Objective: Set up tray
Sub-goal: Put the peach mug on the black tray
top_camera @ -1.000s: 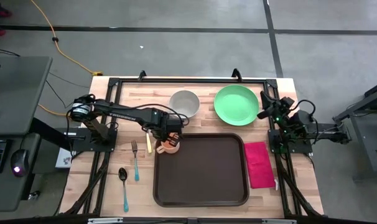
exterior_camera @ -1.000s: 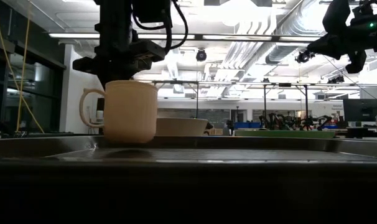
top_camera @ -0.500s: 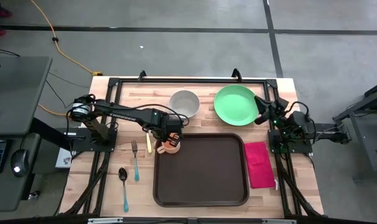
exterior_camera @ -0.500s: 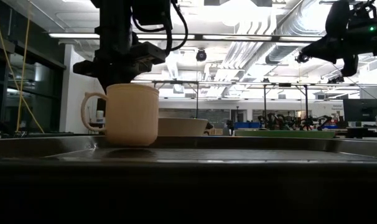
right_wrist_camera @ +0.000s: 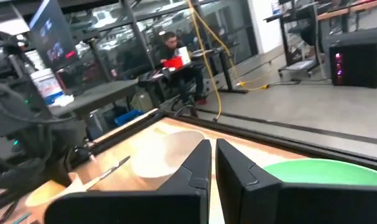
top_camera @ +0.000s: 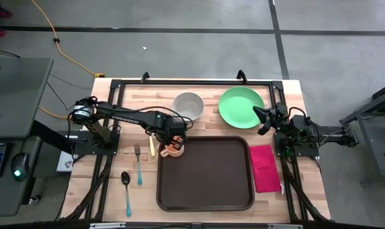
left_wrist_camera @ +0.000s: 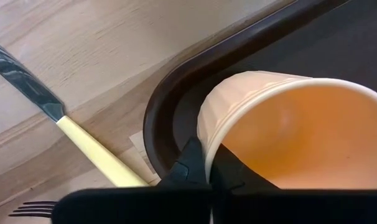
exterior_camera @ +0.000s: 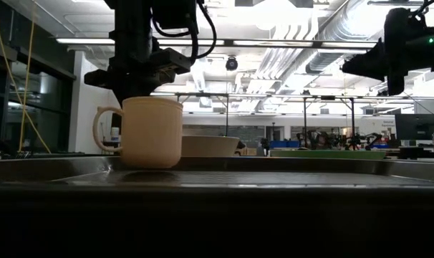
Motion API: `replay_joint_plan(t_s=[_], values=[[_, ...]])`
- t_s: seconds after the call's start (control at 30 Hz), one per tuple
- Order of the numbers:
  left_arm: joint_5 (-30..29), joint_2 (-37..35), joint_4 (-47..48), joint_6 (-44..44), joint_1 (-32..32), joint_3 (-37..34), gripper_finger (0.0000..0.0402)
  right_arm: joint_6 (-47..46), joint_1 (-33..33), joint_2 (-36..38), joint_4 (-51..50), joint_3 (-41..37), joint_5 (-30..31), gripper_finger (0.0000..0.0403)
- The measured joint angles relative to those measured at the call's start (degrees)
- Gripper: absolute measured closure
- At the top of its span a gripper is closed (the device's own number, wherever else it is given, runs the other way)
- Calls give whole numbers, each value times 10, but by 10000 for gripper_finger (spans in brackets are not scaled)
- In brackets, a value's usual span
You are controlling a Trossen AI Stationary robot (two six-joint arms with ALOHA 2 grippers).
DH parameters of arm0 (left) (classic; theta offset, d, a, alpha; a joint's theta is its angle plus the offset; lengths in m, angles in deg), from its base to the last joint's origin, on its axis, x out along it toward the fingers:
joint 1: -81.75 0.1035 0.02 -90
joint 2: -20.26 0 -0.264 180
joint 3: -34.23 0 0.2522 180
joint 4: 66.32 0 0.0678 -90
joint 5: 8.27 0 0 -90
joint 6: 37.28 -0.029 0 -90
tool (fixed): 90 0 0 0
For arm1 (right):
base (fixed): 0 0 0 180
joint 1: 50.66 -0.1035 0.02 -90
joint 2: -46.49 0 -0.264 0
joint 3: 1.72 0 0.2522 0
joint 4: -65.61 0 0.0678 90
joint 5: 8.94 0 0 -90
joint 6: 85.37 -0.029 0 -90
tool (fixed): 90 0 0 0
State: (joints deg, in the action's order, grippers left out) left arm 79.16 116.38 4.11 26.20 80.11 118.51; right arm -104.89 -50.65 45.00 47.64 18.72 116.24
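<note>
A cream mug (top_camera: 173, 149) stands upright in the far left corner of the dark brown tray (top_camera: 205, 191). My left gripper (top_camera: 173, 143) points down over it and is shut on its rim. In the low view the mug (exterior_camera: 151, 132) has its handle toward the picture's left, and its base meets the tray floor. My right gripper (top_camera: 256, 113) hangs shut and level beside the right edge of the green plate (top_camera: 240, 107), fingers toward the table's left, touching nothing. My left gripper has the mug's rim (left_wrist_camera: 204, 134) pinched between its two fingers, one inside the mug and one outside. The fingers come from above, pointing down. The mug stays upright, with its base at the tray floor by the tray's far left rim (left_wrist_camera: 170, 106).
A white bowl (top_camera: 189, 105) and the green plate lie beyond the tray. A yellow-handled knife (top_camera: 152, 146), a fork (top_camera: 138, 162) and a spoon (top_camera: 126, 191) lie left of the tray. A magenta napkin (top_camera: 263, 166) lies to its right.
My right gripper has swung round from pointing toward the far left to pointing at the table's left, tipping down to level and coming a little toward the near edge. It stays shut. The mug stays in my left gripper at the tray's corner.
</note>
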Motion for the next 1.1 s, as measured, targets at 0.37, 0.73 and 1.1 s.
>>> replay_joint_plan(t_s=[0.37,0.73,1.1], values=[[0,0,0,0,0,0,381,-32,0,0,-68,0,-81,402],[-1,0,5,0,0,0,372,-45,0,0,-132,0,-146,402],[2,0,8,0,-4,0,370,-51,0,0,-165,0,-146,402]])
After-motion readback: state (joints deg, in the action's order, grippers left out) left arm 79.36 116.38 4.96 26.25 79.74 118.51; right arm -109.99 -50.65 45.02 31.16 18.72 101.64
